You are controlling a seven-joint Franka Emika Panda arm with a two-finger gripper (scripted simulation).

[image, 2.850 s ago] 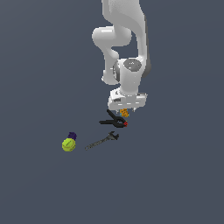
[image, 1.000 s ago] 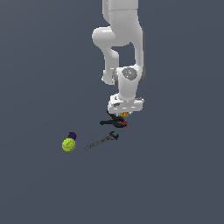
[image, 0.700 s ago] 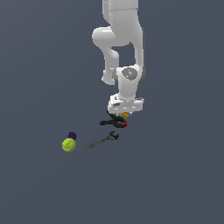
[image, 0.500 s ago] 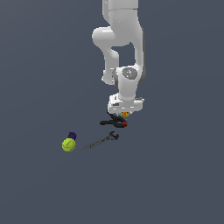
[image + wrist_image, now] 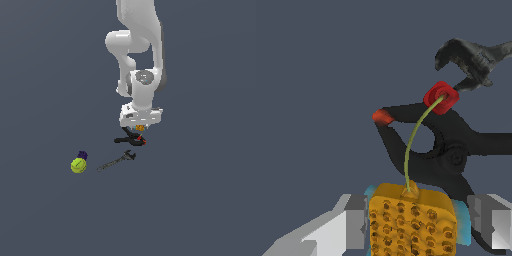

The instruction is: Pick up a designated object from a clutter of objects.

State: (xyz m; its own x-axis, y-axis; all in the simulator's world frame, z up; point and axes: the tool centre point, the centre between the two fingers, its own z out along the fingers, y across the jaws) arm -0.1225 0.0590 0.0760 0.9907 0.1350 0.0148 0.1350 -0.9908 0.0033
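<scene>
The designated object (image 5: pixel 411 220) is a small orange-yellow studded block with bluish sides. It sits between my gripper's (image 5: pixel 418 216) grey fingers (image 5: pixel 356 220), which press against both of its sides. In the exterior view the block (image 5: pixel 140 128) shows as an orange speck just under the hand of my gripper (image 5: pixel 140 125). A thin yellow-green strand runs up from the block. The clutter lies right beside it: the black clamp (image 5: pixel 451 150) with red tips sits just past the block.
The black clamp (image 5: pixel 131 140) lies directly below the hand, with the dark grey wrench (image 5: pixel 116 161) further toward the exterior view's left. The wrench's head (image 5: pixel 473 57) lies beyond the clamp's red tip. A yellow-green ball (image 5: pixel 78 165) and a small purple piece (image 5: pixel 83 155) sit together far left.
The hand came down onto the orange block between 2.9 s and 1 s ago. Over the last second the hand has risen slightly with the block.
</scene>
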